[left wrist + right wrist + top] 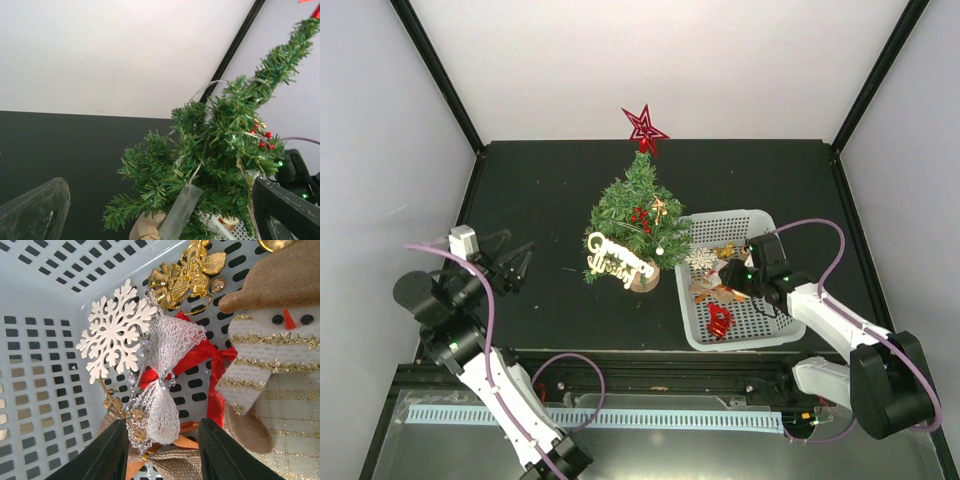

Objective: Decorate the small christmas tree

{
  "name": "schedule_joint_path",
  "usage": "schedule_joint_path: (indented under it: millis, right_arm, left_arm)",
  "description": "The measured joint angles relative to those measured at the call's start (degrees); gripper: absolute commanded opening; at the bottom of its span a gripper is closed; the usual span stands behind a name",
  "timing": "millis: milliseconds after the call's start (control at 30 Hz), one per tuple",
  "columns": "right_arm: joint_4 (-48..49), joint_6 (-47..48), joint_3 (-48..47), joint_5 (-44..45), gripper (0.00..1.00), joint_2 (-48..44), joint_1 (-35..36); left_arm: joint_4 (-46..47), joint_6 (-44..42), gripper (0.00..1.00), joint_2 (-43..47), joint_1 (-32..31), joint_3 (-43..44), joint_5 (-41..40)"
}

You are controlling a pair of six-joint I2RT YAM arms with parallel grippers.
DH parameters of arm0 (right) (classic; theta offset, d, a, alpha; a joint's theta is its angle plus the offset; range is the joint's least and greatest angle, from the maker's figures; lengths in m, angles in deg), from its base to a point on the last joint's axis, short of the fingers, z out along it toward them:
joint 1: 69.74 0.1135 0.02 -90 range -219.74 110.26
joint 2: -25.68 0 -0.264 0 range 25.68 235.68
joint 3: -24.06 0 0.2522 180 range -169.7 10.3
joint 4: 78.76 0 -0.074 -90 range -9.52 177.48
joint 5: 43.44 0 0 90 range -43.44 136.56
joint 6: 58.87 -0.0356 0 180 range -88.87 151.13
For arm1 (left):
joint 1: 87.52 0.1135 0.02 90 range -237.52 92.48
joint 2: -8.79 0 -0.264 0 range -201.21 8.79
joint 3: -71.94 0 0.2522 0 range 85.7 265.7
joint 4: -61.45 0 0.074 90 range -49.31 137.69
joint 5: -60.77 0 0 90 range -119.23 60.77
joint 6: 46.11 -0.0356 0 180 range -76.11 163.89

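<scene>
The small christmas tree (pixel 632 215) stands mid-table on a wooden disc base, with a red star (pixel 644 128) on top, red berries and a gold glitter sign (pixel 618 257) on its front. My left gripper (pixel 518 267) is open, left of the tree and apart from it. In the left wrist view the tree (pixel 215 160) fills the gap between the fingers (pixel 35 210), with a clear light-string box (pixel 179 214) hanging low. My right gripper (pixel 162 430) is open, low in the white basket (pixel 720 217), its fingers (pixel 107 455) on either side of a white mesh bow (pixel 162 385).
In the basket (pixel 35 390) lie a white snowflake (pixel 112 330), a gold ornament (pixel 187 275), a red ribbon (pixel 212 357), a snowman (pixel 280 340) and a burlap bow (pixel 185 467). A red ornament (pixel 719 321) lies near its front. Black corner posts and white walls enclose the table.
</scene>
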State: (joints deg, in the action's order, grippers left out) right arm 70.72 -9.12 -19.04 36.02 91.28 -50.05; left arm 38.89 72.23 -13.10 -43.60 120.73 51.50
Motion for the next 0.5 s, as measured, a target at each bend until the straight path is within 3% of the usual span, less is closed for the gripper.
schedule_joint_path:
  millis: [200,500]
  right_arm:
    - [2.29,-1.25,-0.72,-2.54,0.39,2.43,-0.24]
    - [8.87,-6.27,-0.85,-9.31,0.39,4.52,-0.22]
  left_arm:
    - [-10.56,-9.68,0.99,-7.65,-0.63,6.49,-2.89]
    - [-12.96,-11.19,0.99,-8.24,-1.31,6.69,-4.09]
